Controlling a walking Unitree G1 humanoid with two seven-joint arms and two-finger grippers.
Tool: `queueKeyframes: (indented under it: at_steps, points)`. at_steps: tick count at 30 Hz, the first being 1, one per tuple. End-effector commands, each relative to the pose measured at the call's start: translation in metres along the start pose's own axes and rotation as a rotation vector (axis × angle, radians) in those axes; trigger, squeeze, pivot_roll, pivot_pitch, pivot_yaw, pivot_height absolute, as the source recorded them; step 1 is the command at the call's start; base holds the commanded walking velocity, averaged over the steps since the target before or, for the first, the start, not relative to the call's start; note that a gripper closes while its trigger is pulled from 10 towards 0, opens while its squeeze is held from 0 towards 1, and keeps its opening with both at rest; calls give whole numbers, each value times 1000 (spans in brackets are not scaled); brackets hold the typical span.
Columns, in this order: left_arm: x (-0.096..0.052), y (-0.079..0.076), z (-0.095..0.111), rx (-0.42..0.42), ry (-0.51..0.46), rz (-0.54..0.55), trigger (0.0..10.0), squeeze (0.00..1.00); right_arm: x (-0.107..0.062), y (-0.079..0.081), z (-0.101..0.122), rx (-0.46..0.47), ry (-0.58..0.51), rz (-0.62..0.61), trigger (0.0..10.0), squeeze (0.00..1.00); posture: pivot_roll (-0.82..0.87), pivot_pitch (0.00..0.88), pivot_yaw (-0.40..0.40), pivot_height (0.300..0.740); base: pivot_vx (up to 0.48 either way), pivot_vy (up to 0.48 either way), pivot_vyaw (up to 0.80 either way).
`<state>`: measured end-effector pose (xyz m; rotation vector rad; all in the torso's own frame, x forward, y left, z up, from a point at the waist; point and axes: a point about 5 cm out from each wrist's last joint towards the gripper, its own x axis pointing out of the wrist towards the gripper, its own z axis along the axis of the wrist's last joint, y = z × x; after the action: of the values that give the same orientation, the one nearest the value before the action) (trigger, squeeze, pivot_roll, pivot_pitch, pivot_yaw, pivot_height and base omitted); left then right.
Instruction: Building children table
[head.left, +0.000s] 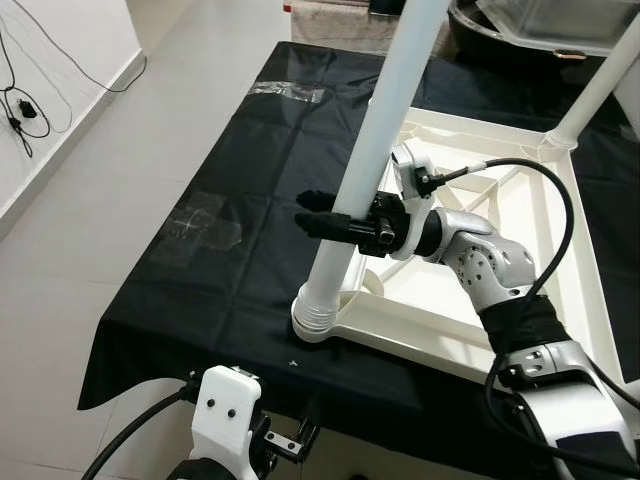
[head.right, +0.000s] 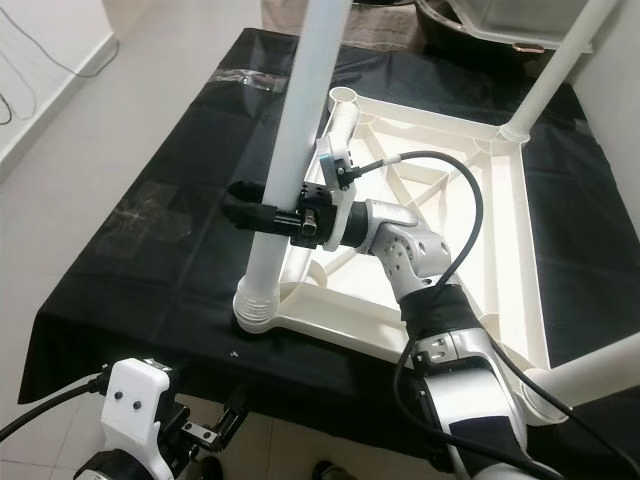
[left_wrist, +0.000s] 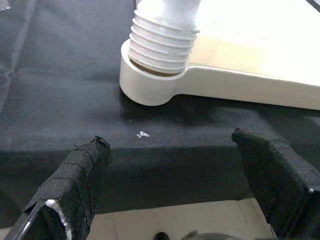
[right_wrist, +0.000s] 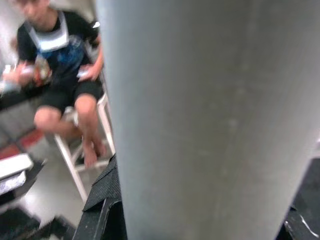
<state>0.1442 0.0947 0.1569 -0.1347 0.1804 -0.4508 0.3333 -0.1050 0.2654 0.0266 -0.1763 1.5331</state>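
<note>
The white children's table top (head.left: 400, 338) lies upside down on a black-clothed table (head.left: 200, 300). A white leg (head.left: 375, 150) stands upright in its near left corner socket, with its ribbed threaded end (left_wrist: 162, 45) seated in the socket. My right gripper (head.left: 320, 212) is shut on this leg about a third of the way up, one black finger (right_wrist: 100, 200) on each side. My left gripper (left_wrist: 172, 145) hangs open just above the level of the table's front edge, facing that socket. Further legs stand at the far right corner (head.right: 550, 70) and the near right corner (head.right: 600, 365).
The far left corner socket (head.right: 343, 97) holds no leg. Clear tape patches (head.left: 205, 225) lie on the cloth. Cables (head.left: 20, 100) run along the floor at the left wall. A person (right_wrist: 60, 45) sits on a white stool beyond the table.
</note>
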Motion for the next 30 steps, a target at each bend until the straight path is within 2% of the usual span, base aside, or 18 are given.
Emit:
queueKeyframes:
  at_steps: [1, 10, 12, 24, 26, 27, 30]
  points:
    - [-1, -1, -4, -5, 26, -11, 10000, 0, -1, 4, -6, -23, 57, 12, 10000, 0, 155, 244, -79, 740, 0, 0, 0]
    - [0, -2, -5, -4, 32, -16, 10000, 0, 4, 12, -16, -68, 117, 48, 10000, 0, 154, 231, -78, 740, 0, 0, 0]
    - [0, -2, -5, -5, 32, -17, 10000, 0, 5, 14, -26, -80, 165, 42, 10000, 0, 155, 227, -78, 740, 0, 0, 0]
    - [0, -2, -5, -5, 32, -17, 10000, 0, 9, 18, -41, -70, 240, 63, 10000, 0, 151, 232, -83, 740, 0, 0, 0]
    - [0, -3, -5, -4, 30, -16, 10000, 0, 11, 16, -47, -56, 261, 45, 10000, 0, 152, 236, -87, 740, 0, 0, 0]
    - [1, -3, -4, -2, 28, -17, 10000, 0, 14, 5, -54, -27, 266, -68, 10000, 0, 149, 239, -87, 740, 0, 0, 0]
    - [1, -3, -4, -2, 27, -17, 10000, 0, 15, 2, -55, -17, 261, -115, 10000, 0, 149, 239, -87, 740, 0, 0, 0]
